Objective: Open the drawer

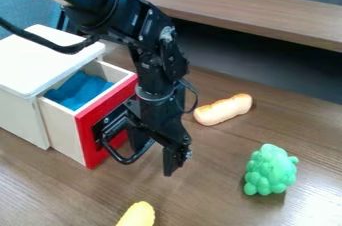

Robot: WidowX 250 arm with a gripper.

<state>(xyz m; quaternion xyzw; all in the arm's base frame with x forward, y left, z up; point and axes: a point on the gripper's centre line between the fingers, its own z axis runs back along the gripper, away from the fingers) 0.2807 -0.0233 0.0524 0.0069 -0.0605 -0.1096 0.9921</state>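
The jaws of my black metal-and-plastic gripper [155, 157] stand parted at the curved black handle [127, 161] of the red-fronted wooden drawer [87, 140], jutting from its white-topped cabinet [21, 116]. Overpulling could tip or unseat it. I can't make out finger-handle contact; the cabinet's left side is cut off.

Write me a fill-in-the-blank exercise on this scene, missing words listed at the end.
The drawer stands ____.
Its front is painted ____.
The crumpled thing inside the drawer is coloured ____.
Farther from the drawer than the tan roll, a knobbly thing coloured ____ sits on the table.

Missing words: open; red; blue; green
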